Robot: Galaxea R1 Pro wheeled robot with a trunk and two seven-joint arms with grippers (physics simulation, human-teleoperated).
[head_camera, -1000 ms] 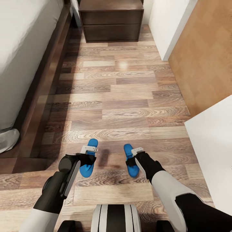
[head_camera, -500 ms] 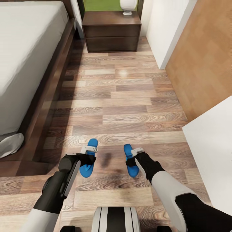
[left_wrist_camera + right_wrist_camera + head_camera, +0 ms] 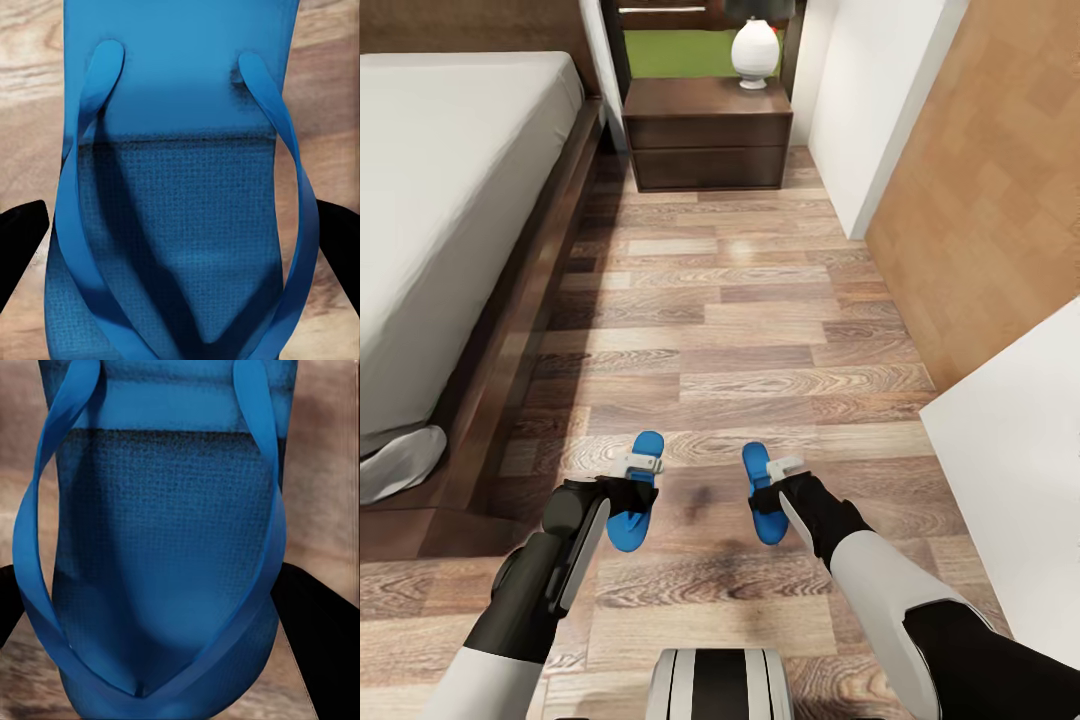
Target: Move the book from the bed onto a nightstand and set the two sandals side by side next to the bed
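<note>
Pinching one blue sandal [image 3: 634,492] in your left gripper [image 3: 641,467] and the other sandal [image 3: 762,493] in your right gripper [image 3: 781,470], lower both level, toes towards you, onto the floor [image 3: 760,330] nearer the bed [image 3: 450,220], the pair closer together than now.

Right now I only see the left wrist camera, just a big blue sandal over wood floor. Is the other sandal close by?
Observer: Yes. The right hand grips the second bright blue sandal, level with the first bright blue sandal in the left hand, a gap between them.
Operator: Where's the bed?
Observer: The pale-grey bed with dark wooden frame runs along the robot's left.
Operator: And a nightstand?
Observer: A dark-brown wooden nightstand stands ahead, a white round lamp on it.
</note>
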